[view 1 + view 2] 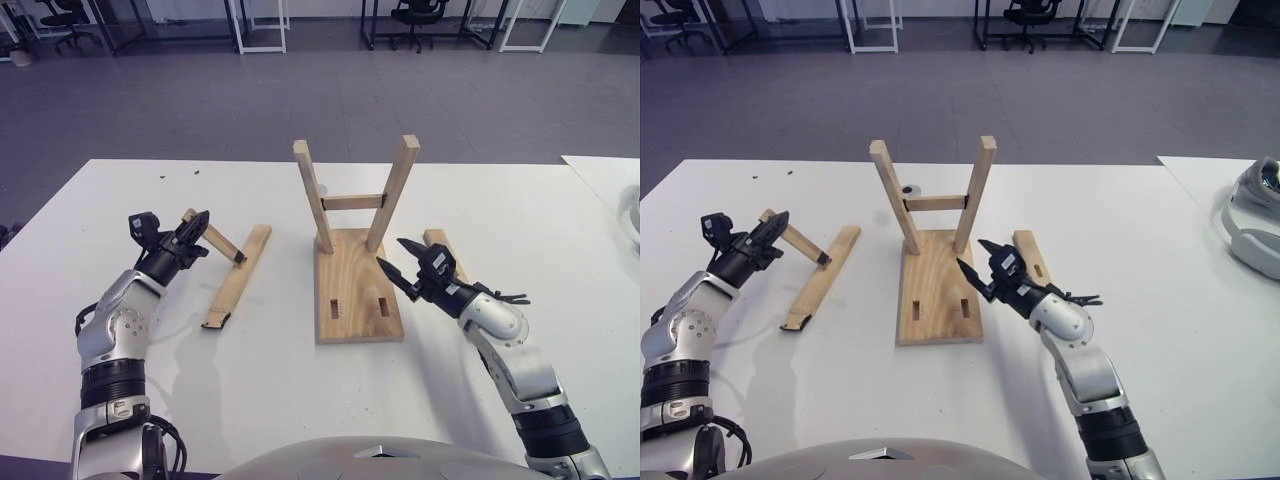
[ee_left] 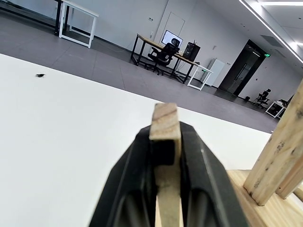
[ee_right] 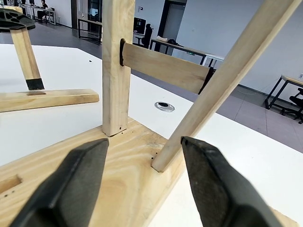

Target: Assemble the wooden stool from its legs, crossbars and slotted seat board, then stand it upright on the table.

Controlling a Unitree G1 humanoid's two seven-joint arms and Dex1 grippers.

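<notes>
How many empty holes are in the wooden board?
2. Both are in the near half of the seat board, side by side: the left slot and the right slot. The left leg and right leg stand at its far end.

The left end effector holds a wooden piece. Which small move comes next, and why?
Probably lift the left end effector, shut on the crossbar, and carry it with its leg toward the seat board: two near slots are empty, and the right end effector is open beside it.

Inverted half-built stool (image 1: 357, 292), loose legs (image 1: 240, 270)
</notes>
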